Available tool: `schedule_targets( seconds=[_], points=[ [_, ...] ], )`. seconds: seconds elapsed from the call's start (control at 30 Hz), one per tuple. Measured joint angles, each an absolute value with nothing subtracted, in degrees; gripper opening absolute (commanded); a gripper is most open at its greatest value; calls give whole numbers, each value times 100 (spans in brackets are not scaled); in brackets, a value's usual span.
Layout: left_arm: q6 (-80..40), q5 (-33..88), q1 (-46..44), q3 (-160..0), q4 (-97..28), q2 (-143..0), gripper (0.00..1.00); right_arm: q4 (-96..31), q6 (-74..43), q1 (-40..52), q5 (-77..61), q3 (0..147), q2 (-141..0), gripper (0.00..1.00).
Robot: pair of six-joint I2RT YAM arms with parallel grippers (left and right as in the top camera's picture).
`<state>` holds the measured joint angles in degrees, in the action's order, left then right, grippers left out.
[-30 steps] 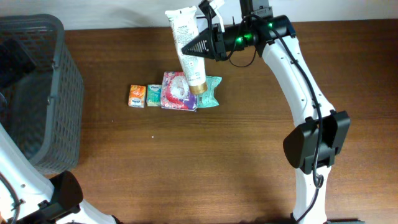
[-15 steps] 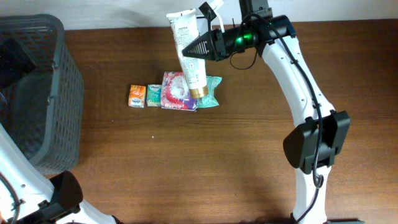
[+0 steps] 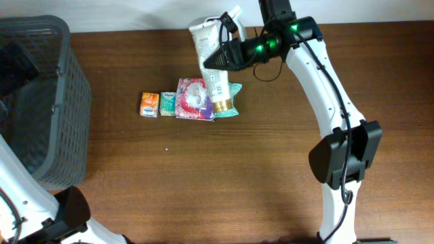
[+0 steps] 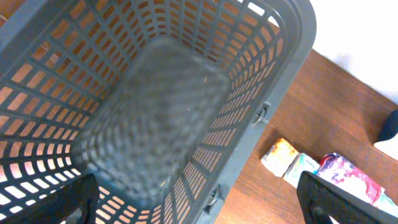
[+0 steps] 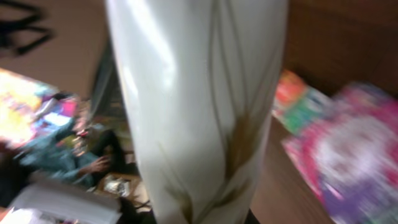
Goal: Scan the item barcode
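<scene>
Right claw point(image 3: 222, 57): shut tight on the white tube point(image 3: 215, 83).
Left claw point(image 4: 198, 190): spread wide, empty, over the grey basket point(image 4: 273, 74) at left.
Tube place: held above the far middle of the table point(image 3: 203, 176).
Tube axis: far to near, gold cap point(image 3: 223, 105) nearest.
Beneath: orange packet point(image 3: 149, 104), green packet point(image 3: 167, 104), pink pack point(image 3: 192, 99), teal pack point(image 3: 234, 89), in a row.

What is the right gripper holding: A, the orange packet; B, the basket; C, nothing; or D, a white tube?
D: the right gripper is shut on the white tube, holding it above the packets.
</scene>
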<state>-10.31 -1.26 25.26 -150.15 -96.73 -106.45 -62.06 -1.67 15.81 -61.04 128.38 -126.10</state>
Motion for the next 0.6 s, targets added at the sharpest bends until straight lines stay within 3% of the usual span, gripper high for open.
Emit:
schedule_targets(
  seconds=[0.27,0.47,0.53,0.6],
  points=[
    [-1033,-126,2526,-15015,-9668,-10645,99,-7725,-1278,1581,-545,12825,-12610,4],
    [-1033,-123,2526,-15015,-9671,-10645,99,-7402,-2043,1579,2233,11391,-12604,5],
    [-1031,-126,2526,-15015,-9677,-10645,99,-6989,-2154,1581,2683,10777,-12608,27],
    [-1031,-126,2526,-15015,-9675,-10645,99,-6589,-2248,1581,2904,10219,-12608,30]
  ],
)
